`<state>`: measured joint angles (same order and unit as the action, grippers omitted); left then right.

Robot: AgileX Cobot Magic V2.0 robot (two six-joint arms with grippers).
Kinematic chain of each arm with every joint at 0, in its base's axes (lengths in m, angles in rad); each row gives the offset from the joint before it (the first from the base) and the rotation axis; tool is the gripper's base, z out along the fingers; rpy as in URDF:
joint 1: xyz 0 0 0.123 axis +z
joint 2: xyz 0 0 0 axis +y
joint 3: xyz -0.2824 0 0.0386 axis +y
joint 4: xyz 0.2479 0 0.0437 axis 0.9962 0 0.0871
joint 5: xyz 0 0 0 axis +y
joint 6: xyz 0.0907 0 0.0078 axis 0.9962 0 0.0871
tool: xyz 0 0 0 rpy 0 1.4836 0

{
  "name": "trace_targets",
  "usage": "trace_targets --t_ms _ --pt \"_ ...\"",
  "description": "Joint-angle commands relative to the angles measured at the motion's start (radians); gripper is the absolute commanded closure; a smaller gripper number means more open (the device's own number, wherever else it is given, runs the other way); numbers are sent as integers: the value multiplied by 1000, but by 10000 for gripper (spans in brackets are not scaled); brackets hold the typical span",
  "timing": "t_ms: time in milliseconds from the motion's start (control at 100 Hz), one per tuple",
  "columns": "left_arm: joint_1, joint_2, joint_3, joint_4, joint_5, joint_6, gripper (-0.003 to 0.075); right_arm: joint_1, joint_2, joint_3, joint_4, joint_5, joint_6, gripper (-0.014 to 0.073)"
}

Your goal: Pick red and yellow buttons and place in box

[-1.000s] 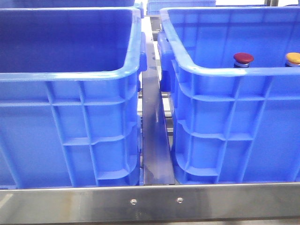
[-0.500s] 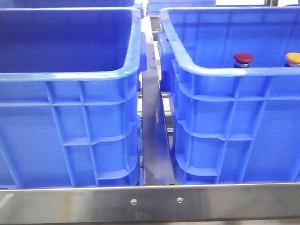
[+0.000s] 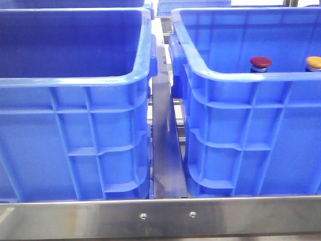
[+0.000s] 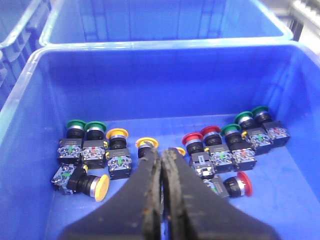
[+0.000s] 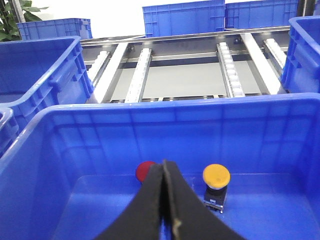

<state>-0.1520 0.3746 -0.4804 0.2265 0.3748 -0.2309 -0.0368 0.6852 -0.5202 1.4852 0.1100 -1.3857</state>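
Note:
The box (image 3: pixel 241 75) is the right-hand blue crate, with panelled inner walls. A dark red button (image 3: pixel 260 62) and an orange-yellow button (image 3: pixel 313 62) stand in it, their caps showing just over the near rim. In the right wrist view, my right gripper (image 5: pixel 164 163) is shut and empty above the box floor (image 5: pixel 100 210). The red button (image 5: pixel 144 170) is just behind its tips and the yellow button (image 5: pixel 216 176) stands beside them. My left gripper (image 4: pixel 163 151) is shut and empty. Neither gripper shows in the front view.
The left crate (image 3: pixel 75 80) has smooth inner walls. The left wrist view shows its floor (image 4: pixel 165 107) holding several green, yellow and red buttons, such as a yellow one (image 4: pixel 117 135) and a red one (image 4: pixel 192 140). A steel rail (image 3: pixel 165 216) runs along the front. A roller conveyor (image 5: pixel 185 75) lies beyond the box.

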Motion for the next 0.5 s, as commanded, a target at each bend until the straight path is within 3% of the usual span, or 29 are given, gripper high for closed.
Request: trace_targets --t_ms 0,490 --pt "26 -53 49 8 -146 -6 739 -6 -6 -25 12 7 -10 662" --pt "73 -412 417 6 -254 -6 739 -6 -6 -25 12 8 -10 662"
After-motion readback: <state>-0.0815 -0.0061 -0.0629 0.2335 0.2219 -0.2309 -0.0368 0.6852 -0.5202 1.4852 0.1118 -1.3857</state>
